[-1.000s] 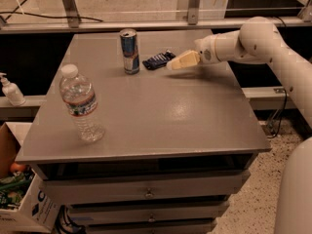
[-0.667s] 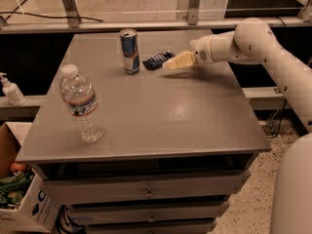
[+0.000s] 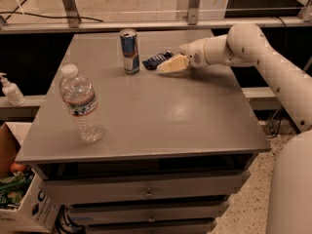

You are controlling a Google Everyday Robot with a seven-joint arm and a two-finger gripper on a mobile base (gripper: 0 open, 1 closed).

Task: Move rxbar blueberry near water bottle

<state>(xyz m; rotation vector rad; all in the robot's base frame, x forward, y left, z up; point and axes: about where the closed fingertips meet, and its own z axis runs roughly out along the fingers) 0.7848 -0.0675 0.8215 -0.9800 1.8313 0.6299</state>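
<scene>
The rxbar blueberry point(image 3: 157, 60) is a small dark navy bar lying flat on the grey table point(image 3: 161, 111) near the far edge, just right of a blue-and-silver drink can point(image 3: 129, 51). My gripper point(image 3: 168, 65) reaches in from the right with its cream-coloured tips low over the table, right beside the bar's right end. The water bottle point(image 3: 81, 103) stands upright at the front left of the table, clear with a white cap and a red and blue label, far from the bar.
A white hand-pump bottle point(image 3: 10, 90) stands on a ledge to the left. A cardboard box point(image 3: 19, 189) with items sits on the floor at lower left. Drawers run below the table's front. A metal rail crosses behind the table.
My gripper has moved left along the far part of the table, closer to the rxbar blueberry. The bar, the can and the bottle have not moved.
</scene>
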